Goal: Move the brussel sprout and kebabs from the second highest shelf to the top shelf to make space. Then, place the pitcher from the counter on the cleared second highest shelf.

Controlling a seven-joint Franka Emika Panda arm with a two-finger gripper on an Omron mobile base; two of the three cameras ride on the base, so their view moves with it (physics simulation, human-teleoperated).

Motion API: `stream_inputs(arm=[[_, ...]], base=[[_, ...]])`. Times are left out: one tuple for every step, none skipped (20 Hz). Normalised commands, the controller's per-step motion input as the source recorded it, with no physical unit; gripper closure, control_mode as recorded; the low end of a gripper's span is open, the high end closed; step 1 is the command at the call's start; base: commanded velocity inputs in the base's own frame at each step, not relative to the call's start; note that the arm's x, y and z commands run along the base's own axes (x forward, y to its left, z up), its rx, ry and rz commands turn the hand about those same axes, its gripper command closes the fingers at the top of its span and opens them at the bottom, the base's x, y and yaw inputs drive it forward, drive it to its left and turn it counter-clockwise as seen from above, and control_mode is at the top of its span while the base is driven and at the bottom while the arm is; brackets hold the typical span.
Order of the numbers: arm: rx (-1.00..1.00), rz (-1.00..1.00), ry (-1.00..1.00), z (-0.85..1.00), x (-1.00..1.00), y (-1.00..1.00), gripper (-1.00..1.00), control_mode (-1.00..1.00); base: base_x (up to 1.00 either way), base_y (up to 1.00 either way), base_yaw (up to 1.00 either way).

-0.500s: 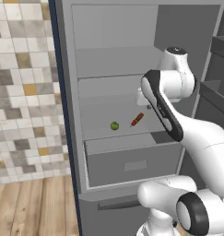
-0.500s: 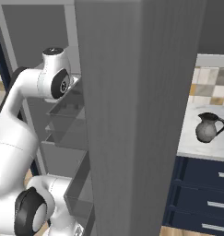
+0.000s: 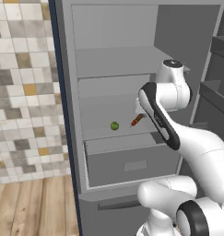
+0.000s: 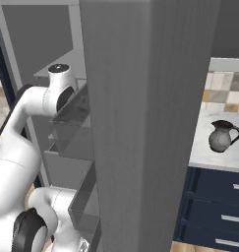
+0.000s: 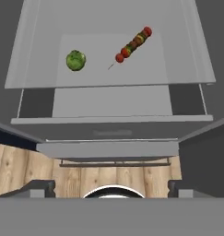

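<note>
Refrigerator interior (image 3: 113,69) with door swung open. Brussel sprout (image 5: 76,60) and kebab (image 5: 132,44) lying apart on second highest shelf (image 5: 39,60), both untouched, awaiting transfer to top shelf (image 3: 118,62). Gripper poised above that shelf, looking down; finger spacing cannot be told, nothing held. Drawer (image 3: 127,161) below pulled partly out. Pitcher (image 4: 223,136) upright on counter (image 4: 207,152), well apart, screened from arm by open door (image 4: 140,123).
</note>
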Motion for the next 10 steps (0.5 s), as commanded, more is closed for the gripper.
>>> stream_inputs(arm=[[0.0, -0.08, -0.09, -0.74, 0.0, 0.0, -1.0, -1.0], [0.0, -0.08, -0.09, -0.7, 0.0, 0.0, -1.0, -1.0], [0.0, -0.08, -0.06, -0.66, 0.0, 0.0, -1.0, -1.0], [0.0, -0.11, -0.02, -0.64, 0.04, 0.0, -1.0, -1.0], [0.0, -0.13, 0.0, -0.53, 0.13, 0.0, -1.0, -1.0], [0.0, -0.15, 0.0, -0.44, 0.2, 0.0, -1.0, -1.0], [0.0, -0.15, -0.01, -0.41, 0.22, 0.0, -1.0, -1.0], [0.0, -0.16, -0.04, -0.36, 0.26, 0.0, -1.0, -1.0], [0.0, -0.18, -0.1, -0.34, 0.26, 0.0, -1.0, -1.0], [0.0, -0.19, -0.07, -0.36, 0.35, -0.01, -1.0, -1.0]], base=[[0.0, 0.0, 0.0], [0.0, 0.0, 0.0], [0.0, 0.0, 0.0], [0.0, 0.0, 0.0], [0.0, 0.0, 0.0], [0.0, 0.0, 0.0], [0.0, 0.0, 0.0], [0.0, 0.0, 0.0], [0.0, 0.0, 0.0], [0.0, 0.0, 0.0]])
